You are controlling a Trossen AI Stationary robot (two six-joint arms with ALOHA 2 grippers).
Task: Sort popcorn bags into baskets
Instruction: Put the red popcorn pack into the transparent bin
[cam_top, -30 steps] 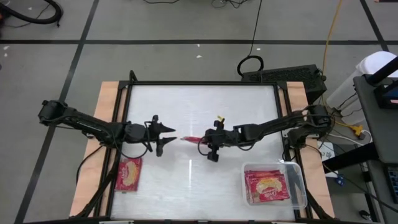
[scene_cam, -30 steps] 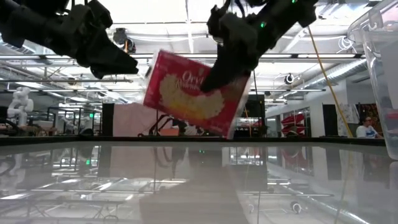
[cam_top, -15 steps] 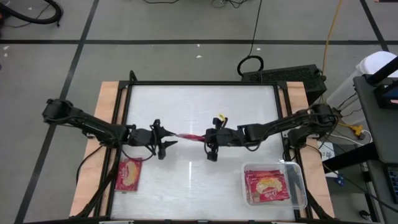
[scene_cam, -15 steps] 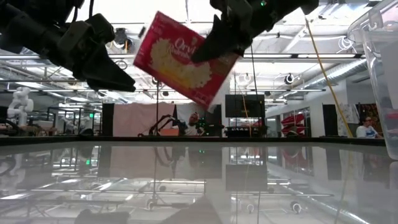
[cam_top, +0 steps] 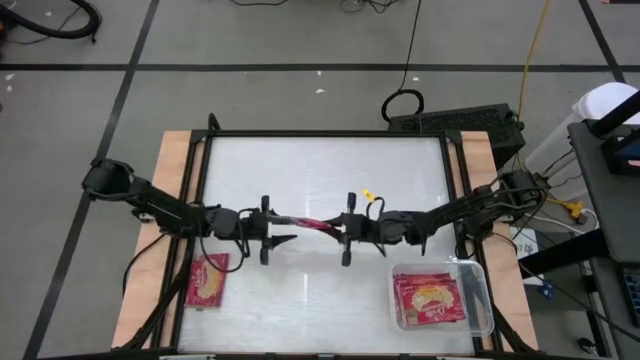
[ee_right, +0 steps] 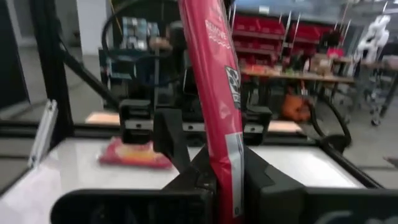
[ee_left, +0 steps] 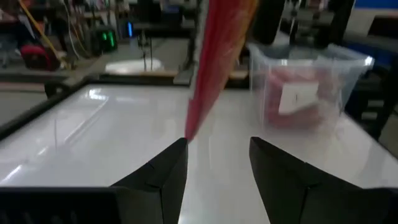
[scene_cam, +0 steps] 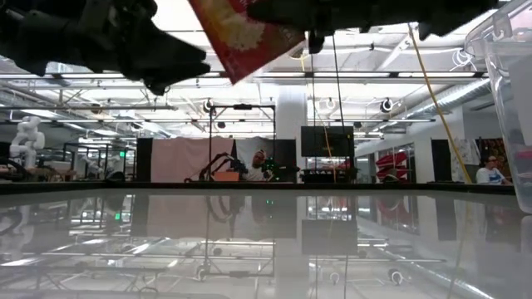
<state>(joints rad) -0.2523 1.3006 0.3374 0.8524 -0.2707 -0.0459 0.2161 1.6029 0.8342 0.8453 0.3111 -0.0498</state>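
High view showed the right hand [cam_top: 340, 228] clamped on a bag [cam_top: 312, 222] held edge-up above mid-table, its free end reaching between the parted fingers of the left hand [cam_top: 285, 228], which had not closed on it. The bin [cam_top: 478, 296], near the right hand, already held some bags. One more bag [cam_top: 207, 280] lay on the table [cam_top: 320, 170] beside the left hand, not yet sorted.
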